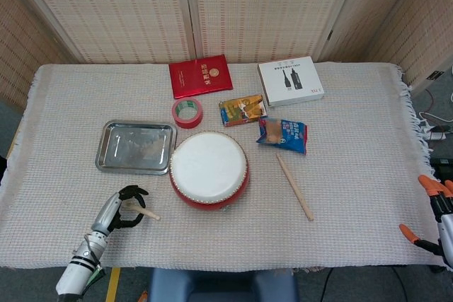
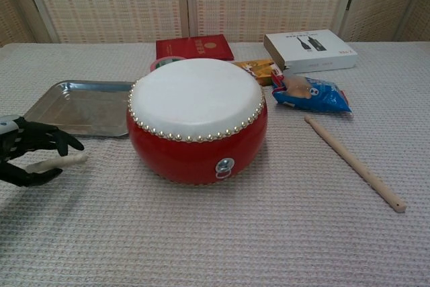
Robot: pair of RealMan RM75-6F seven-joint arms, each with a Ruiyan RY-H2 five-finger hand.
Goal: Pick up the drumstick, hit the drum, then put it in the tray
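The drumstick (image 1: 145, 212) sits at the lower left of the head view, gripped by the left hand (image 1: 126, 205), whose dark fingers (image 2: 40, 140) curl around the shaft; only a short pale end pokes out toward the drum (the rest of the stick is hidden inside the grip). In the chest view the same stick (image 2: 59, 162) shows at the left edge, its tip pointing right, low over the cloth; whether it touches the cloth cannot be told. Just right of it stands the drum (image 1: 209, 169), red-bodied with a white head, near the middle of the frame, apart from the stick's tip. Above the hand, left of the drum, lies the tray (image 1: 112, 158), a shallow metal one with nothing standing in it.

A second drumstick (image 1: 294, 187) lies flat on the cloth right of the drum, slanting down toward the right. Above it is a blue snack packet (image 1: 282, 134), and beside that an orange packet (image 1: 242, 110). A roll of red tape (image 1: 187, 112) rests just above the drum, with a red booklet (image 1: 200, 76) further up and a white box (image 1: 290, 80) at the upper right.

The right hand (image 1: 440, 206) shows only partly at the lower right edge, off the table; how far its fingers are spread cannot be told.
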